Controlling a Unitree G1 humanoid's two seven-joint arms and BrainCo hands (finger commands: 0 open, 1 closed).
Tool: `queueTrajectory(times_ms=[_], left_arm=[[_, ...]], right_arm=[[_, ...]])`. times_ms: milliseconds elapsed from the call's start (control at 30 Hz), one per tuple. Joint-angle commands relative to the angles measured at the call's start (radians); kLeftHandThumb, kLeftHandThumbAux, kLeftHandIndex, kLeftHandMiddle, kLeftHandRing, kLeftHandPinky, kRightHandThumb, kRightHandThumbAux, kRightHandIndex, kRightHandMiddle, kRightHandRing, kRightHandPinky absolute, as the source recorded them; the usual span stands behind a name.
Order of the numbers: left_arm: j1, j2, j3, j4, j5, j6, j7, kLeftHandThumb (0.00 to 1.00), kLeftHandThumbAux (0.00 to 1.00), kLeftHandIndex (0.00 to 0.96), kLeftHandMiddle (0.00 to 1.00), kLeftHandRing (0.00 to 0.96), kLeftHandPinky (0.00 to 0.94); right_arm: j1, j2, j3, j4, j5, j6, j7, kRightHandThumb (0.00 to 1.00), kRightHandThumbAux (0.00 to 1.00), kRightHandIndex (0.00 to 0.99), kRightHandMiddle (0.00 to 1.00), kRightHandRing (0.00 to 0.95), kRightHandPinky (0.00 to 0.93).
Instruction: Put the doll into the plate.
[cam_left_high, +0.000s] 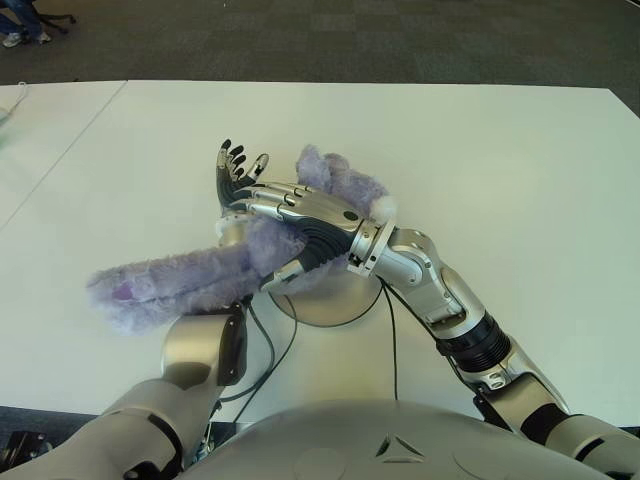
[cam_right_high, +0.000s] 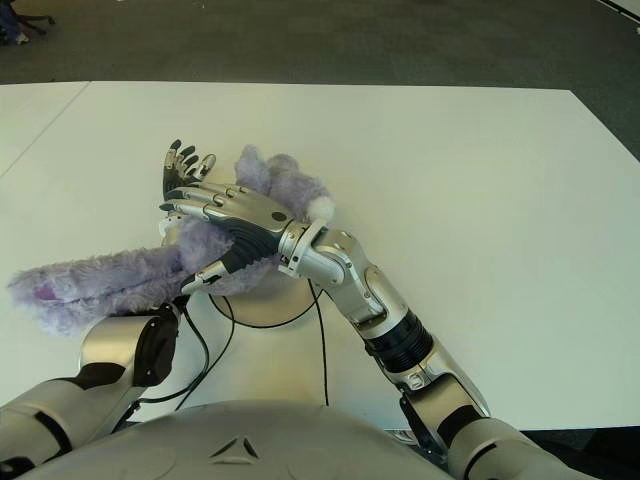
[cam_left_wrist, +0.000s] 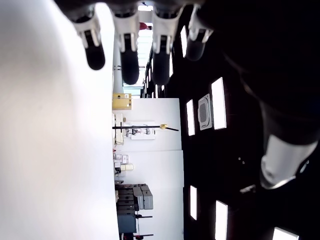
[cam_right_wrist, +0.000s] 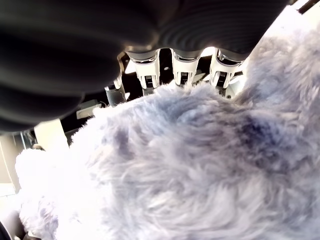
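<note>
Doll: fluffy lavender plush doll (cam_left_high: 190, 280); lies across the middle of the scene, its long limb stretching toward the robot's left, its body under the right hand and over the plate.
Plate: round grey plate (cam_left_high: 330, 300); on the white counter (cam_left_high: 500, 170); largely covered by the doll and the right forearm.
Right hand: silver-and-black right hand (cam_left_high: 290, 205); laid over the doll's body; fingers extended along the fur, thumb beneath; whether it grips cannot be told.
Left hand: left hand (cam_left_high: 235, 175); just behind the doll; fingers straight and spread, holding nothing.
</note>
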Motion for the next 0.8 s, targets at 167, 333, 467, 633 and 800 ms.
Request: queueTrajectory(times_ms=[167, 333, 467, 633, 800], left_arm=[[0.271, -0.024, 0.012, 0.184, -0.001, 0.092, -0.044, 0.000, 0.617, 0.091, 0.197, 0.174, 0.141], [0.270, -0.021, 0.016, 0.184, -0.004, 0.098, -0.041, 0.000, 0.624, 0.083, 0.174, 0.154, 0.115], [0.270, -0.025, 0.016, 0.183, -0.004, 0.089, -0.034, 0.000, 0.615, 0.077, 0.162, 0.144, 0.096], [0.267, -0.032, 0.010, 0.181, 0.001, 0.093, -0.022, 0.000, 0.605, 0.072, 0.164, 0.146, 0.122], [0.265, -0.027, 0.017, 0.183, -0.007, 0.097, -0.035, 0.000, 0.609, 0.088, 0.184, 0.161, 0.134]], right_arm=[[-0.010, 0.008, 0.011, 0.010, 0.001, 0.028, 0.022, 0.060, 0.277, 0.000, 0.000, 0.000, 0.000], [-0.012, 0.012, 0.014, 0.015, -0.003, 0.028, 0.020, 0.060, 0.277, 0.000, 0.000, 0.000, 0.000], [-0.014, 0.013, 0.013, 0.019, -0.003, 0.027, 0.020, 0.060, 0.277, 0.000, 0.000, 0.000, 0.000], [-0.753, -0.185, -0.660, 0.531, 0.501, 0.067, -0.229, 0.003, 0.539, 0.000, 0.000, 0.000, 0.000], [-0.879, -0.243, -0.735, 0.691, 0.595, 0.031, -0.249, 0.000, 0.563, 0.000, 0.000, 0.000, 0.000]])
